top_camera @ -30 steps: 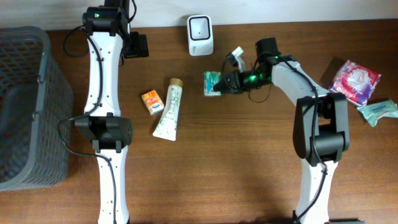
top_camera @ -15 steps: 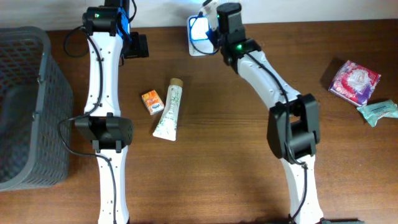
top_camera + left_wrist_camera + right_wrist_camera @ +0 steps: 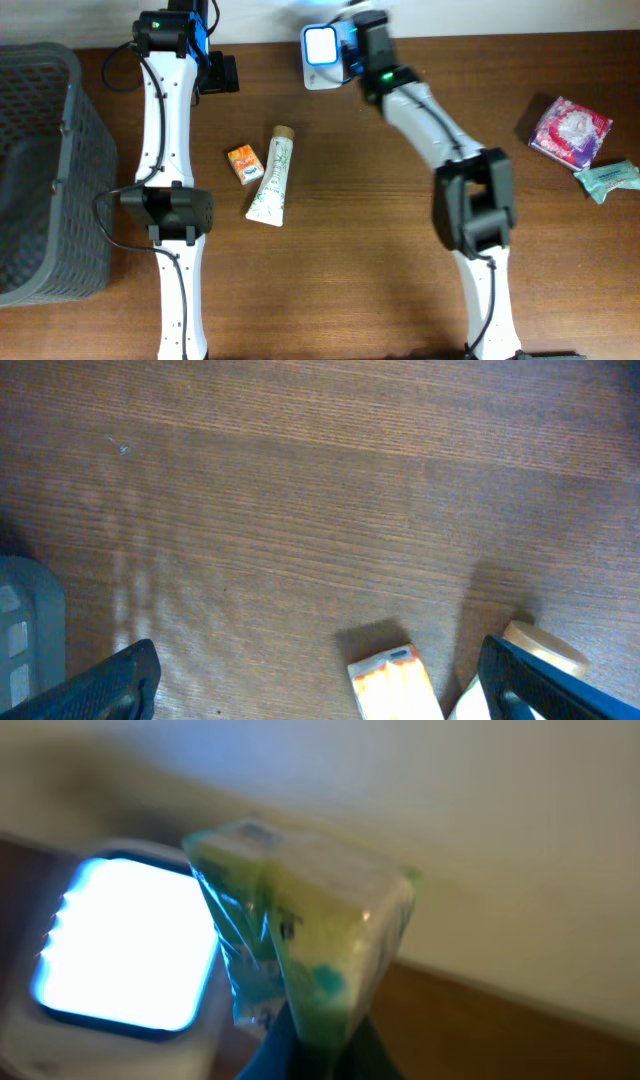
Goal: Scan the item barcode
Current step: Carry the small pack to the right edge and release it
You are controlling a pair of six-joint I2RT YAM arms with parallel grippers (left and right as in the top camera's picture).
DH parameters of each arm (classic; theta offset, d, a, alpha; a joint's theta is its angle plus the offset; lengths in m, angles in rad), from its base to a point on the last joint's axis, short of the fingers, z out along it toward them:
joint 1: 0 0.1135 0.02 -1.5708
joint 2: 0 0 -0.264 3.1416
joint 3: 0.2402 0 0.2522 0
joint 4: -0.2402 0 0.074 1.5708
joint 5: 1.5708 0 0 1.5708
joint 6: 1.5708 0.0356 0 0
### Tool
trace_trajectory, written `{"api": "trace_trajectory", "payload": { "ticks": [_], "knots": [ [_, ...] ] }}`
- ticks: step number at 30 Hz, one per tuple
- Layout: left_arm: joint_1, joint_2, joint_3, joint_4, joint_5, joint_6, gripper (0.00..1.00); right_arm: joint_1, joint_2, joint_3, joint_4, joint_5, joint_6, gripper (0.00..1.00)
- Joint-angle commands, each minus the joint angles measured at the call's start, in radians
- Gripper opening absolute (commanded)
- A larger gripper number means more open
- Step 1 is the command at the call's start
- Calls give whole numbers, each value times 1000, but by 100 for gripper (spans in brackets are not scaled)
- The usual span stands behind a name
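1. The green-and-white wrapped packet [image 3: 300,920] was off the table [image 3: 380,250], held upright and pinched at its lower edge. In the right wrist view it sat just right of the scanner's lit face, against a pale wall.
2. The right gripper [image 3: 312,1038] was clenched on the packet. Only its dark fingers showed, at the bottom of that view.
3. The scanner [image 3: 322,45] stood at the far edge of the table, its window glowing bright blue-white. Overhead, that spot was blurred, so whether the packet touched the scanner could not be told.
4. The right arm reached from the near edge across to the scanner.
5. The left gripper [image 3: 320,685] hung above bare wood at the far left, with its jaws spread wide and nothing between them.
6. An orange box [image 3: 244,164] lay just beside a white tube [image 3: 272,178], left of the table's middle. Both also showed at the lower edge of the left wrist view.
7. A dark basket [image 3: 70,100] stood at the left edge.
8. A pink packet [image 3: 570,132] and a teal pack [image 3: 607,178] lay near the right edge, well apart from the scanner.
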Motion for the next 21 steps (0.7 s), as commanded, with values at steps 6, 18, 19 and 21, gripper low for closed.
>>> {"api": "trace_trajectory", "payload": {
  "ticks": [6,18,19,21],
  "knots": [
    [7,-32,-3,0,-8,1,99,-523,-183,11,-732,37,1050,4],
    [7,-32,-3,0,-8,2,99,-867,-127,8,-872,71,1049,9],
    [7,-32,-3,0,-8,2,99,-866,-116,8,-873,71,1049,24],
    [7,-32,-3,0,-8,2,99,-864,-110,8,-887,67,1010,79]
  ]
}}
